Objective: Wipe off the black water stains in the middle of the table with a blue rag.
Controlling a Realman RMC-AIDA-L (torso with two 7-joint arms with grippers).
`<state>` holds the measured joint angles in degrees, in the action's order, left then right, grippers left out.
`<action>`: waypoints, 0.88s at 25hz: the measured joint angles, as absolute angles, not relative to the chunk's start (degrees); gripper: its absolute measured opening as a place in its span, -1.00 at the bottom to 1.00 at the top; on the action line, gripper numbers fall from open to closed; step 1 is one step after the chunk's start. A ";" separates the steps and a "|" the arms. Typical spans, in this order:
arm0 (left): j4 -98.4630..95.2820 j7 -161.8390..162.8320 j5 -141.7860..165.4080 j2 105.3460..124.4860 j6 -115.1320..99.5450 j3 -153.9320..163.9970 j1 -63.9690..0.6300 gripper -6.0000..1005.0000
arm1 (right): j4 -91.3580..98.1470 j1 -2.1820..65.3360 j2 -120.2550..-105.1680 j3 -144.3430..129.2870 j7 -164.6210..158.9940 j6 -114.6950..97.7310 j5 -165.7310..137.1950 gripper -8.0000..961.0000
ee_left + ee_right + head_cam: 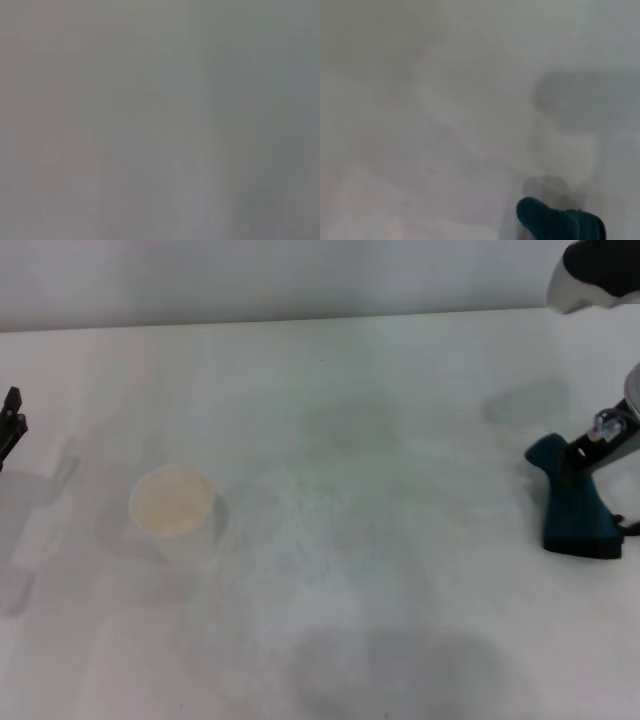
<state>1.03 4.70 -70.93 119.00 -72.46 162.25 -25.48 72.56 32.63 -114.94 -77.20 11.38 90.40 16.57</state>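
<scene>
The blue rag [575,505] hangs from my right gripper [588,452] at the right edge of the table [400,370], with its lower end resting on the tabletop. The gripper is shut on the rag's upper part. A corner of the rag also shows in the right wrist view [555,220]. No black water stains show; the middle of the table has only a faint dull speckled patch [310,505]. My left gripper [10,425] is parked at the far left edge. The left wrist view shows only blurred grey.
A white paper cup [172,502] stands upright on the left half of the table, left of the dull patch. The table's far edge [300,320] runs along the back. Part of my right arm [595,270] shows at the top right.
</scene>
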 joint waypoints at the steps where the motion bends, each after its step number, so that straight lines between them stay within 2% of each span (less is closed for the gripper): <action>1: 1.03 4.70 -70.93 119.00 -72.43 162.25 -25.50 0.75 | 72.56 32.63 -114.94 -77.20 11.38 90.40 16.57 -0.73; 10: 1.08 4.66 -70.94 119.00 -72.03 162.25 -25.58 0.75 | 70.97 33.28 -114.98 -74.89 12.56 88.54 15.34 -0.73; 15: 1.20 4.65 -71.08 118.95 -71.78 162.25 -25.58 0.75 | 74.16 32.53 -115.12 -69.21 14.11 85.81 16.75 -0.32; 20: 1.31 4.66 -71.27 118.91 -71.78 162.24 -25.58 0.75 | 74.96 30.13 -115.09 -60.24 19.80 77.33 23.31 -0.14; 22: 1.23 4.65 -71.58 118.91 -71.78 162.25 -25.58 0.75 | 74.44 28.29 -115.01 -56.83 25.68 72.75 30.00 -0.14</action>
<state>1.23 4.65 -71.58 118.91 -71.78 162.25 -25.58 74.44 28.29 -115.01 -56.83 25.68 72.75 30.00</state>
